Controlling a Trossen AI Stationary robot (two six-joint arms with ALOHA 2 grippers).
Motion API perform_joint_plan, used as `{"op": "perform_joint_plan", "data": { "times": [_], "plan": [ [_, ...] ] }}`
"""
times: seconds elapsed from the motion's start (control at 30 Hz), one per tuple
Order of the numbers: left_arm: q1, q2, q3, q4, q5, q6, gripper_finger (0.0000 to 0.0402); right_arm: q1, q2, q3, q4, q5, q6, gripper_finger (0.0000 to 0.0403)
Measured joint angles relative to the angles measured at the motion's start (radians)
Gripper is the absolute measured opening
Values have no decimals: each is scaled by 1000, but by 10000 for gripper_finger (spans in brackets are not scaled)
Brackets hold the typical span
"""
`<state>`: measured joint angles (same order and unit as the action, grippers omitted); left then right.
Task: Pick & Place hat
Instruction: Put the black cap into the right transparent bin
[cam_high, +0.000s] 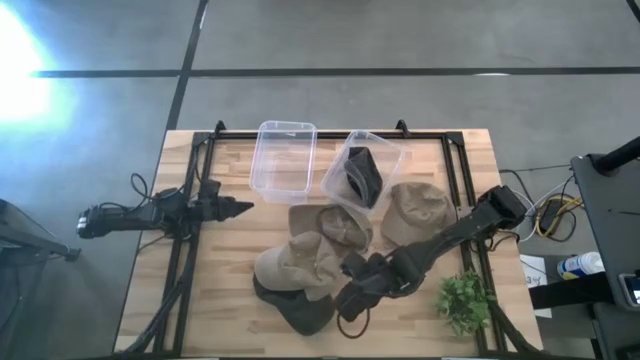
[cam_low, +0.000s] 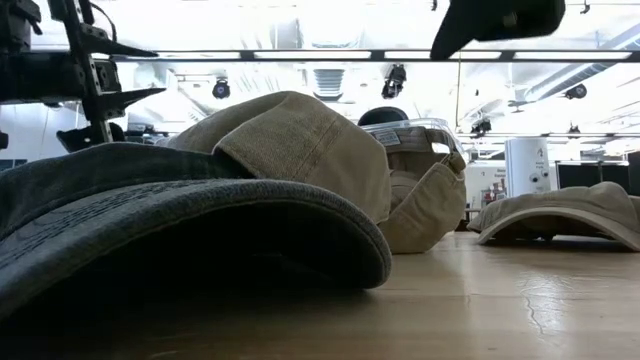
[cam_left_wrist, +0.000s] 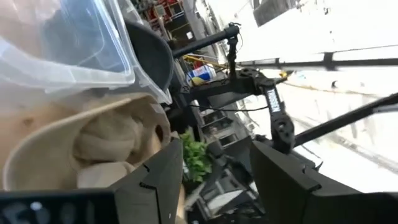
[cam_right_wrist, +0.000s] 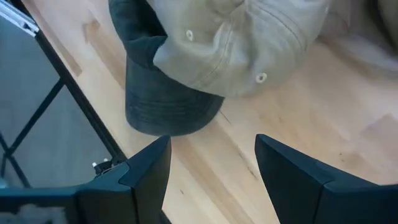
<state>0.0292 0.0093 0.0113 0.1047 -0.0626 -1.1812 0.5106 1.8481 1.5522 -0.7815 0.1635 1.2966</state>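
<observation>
Several caps lie in a heap on the wooden table. A dark grey cap lies nearest the near edge, its brim flat on the wood. A tan cap rests on top of it. More tan caps lie behind and to the right. My right gripper hovers open just right of the dark cap, above bare wood. My left gripper is open at the table's left, pointing toward the heap.
Two clear plastic tubs stand at the far side: an empty one and a tilted one holding a black cap. A small green plant stands at the near right corner. Black frame rails run along the table's left and right sides.
</observation>
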Motion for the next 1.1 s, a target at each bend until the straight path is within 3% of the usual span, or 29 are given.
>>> {"op": "perform_joint_plan", "data": {
  "times": [0.23, 0.33, 0.5, 0.83, 0.97, 1.1],
  "plan": [
    [-29, 65, 0, -40, 176, -96, 181, 0, 1, -55, 82, -91, 92, 228],
    [-77, 129, 1, -79, 183, -75, 181, 10, 19, -96, 220, -159, 94, 228],
    [-173, 271, 2, -86, 181, -83, 179, 22, 52, -194, 397, -226, 342, 228],
    [-361, 595, 49, -104, 166, -137, 179, 48, 189, -311, 934, -252, 579, 228],
    [-381, 700, 89, -95, 154, -141, 179, 50, 296, -246, 954, -234, 587, 228],
    [-400, 805, 136, -54, 155, -128, 179, 48, 347, -177, 957, -127, 584, 228]
  ]
}}
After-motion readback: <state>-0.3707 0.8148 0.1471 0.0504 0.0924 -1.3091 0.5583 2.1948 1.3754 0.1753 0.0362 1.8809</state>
